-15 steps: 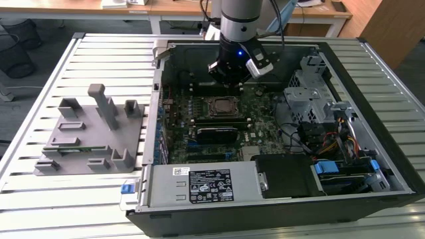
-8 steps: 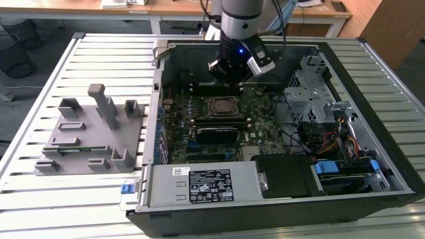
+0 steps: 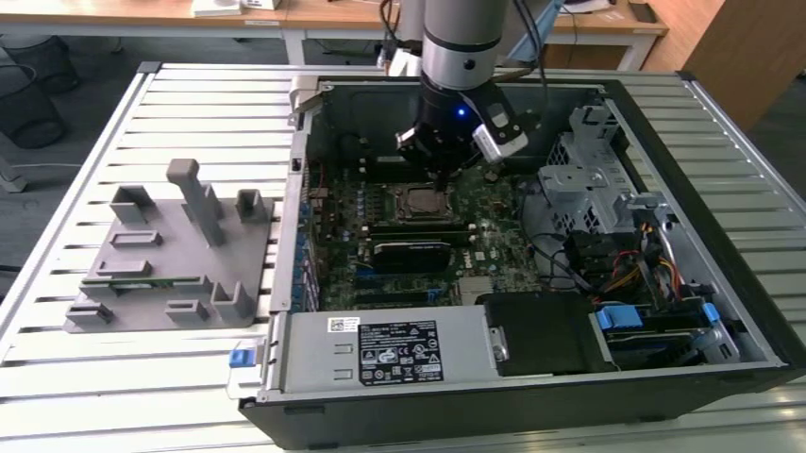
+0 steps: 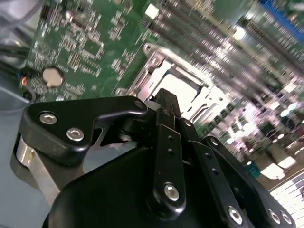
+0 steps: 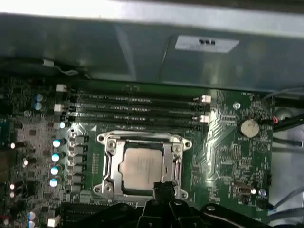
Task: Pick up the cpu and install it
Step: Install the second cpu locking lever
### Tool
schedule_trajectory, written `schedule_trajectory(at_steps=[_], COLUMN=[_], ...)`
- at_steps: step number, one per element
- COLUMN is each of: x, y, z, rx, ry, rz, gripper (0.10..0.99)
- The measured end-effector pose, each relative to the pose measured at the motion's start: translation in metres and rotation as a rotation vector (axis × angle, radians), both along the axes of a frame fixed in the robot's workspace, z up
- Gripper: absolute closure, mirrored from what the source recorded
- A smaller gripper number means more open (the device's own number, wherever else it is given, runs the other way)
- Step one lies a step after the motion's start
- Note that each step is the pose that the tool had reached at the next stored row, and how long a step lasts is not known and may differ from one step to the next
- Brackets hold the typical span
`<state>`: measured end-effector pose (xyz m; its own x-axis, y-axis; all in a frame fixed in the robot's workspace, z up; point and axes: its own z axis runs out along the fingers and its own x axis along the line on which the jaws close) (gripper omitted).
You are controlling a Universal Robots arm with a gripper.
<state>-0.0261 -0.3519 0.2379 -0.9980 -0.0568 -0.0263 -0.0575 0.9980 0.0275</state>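
The black gripper (image 5: 164,187) hangs straight down from the upright grey arm (image 3: 462,33); it's clenched and empty. Just beyond, the silvery square cpu (image 5: 142,166) sits in the metal socket frame (image 5: 110,164) (white coin cell (image 5: 248,127) at two o'clock).

A slatted metal worktop (image 3: 189,104) of pale ribbed panels spans the exterior view, lit evenly and brightly from above. Beyond its far edge stands a row of light wooden desks (image 3: 321,13) on white legs. A dark wire-mesh bin (image 3: 28,106) sits on the grey floor (image 3: 113,57) at the exterior view's left, with a second bin (image 3: 48,58) just behind it. At the exterior view's right, a brown wooden panel (image 3: 743,52) rises beside the desks.
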Motion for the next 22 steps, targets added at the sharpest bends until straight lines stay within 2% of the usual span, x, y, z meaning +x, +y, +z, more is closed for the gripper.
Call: schedule_trajectory(at_steps=[2, 5, 6, 7, 12, 16, 19, 22], x=[0.0004, 0.0025, 0.0031, 0.0033, 0.0034, 0.0034, 0.0033, 0.0001], y=[-0.0045, -0.0083, -0.0096, -0.0114, -0.0186, -0.0209, -0.0253, -0.0288], z=[0.0, 0.0, 0.0, 0.0, -0.0008, -0.002, -0.0032, -0.0045], rx=[0.0, 0.0, 0.001, 0.001, 0.002, 0.003, 0.003, 0.003], ry=[0.0022, 0.0188, 0.0234, 0.0257, 0.0266, 0.0267, 0.0266, 0.0265], rz=[0.0, 0.0, 0.0, 0.0, 0.0, 0.0, 0.0, 0.0], gripper=[0.98, 0.98, 0.98, 0.98, 0.98, 0.98, 0.98, 0.98])
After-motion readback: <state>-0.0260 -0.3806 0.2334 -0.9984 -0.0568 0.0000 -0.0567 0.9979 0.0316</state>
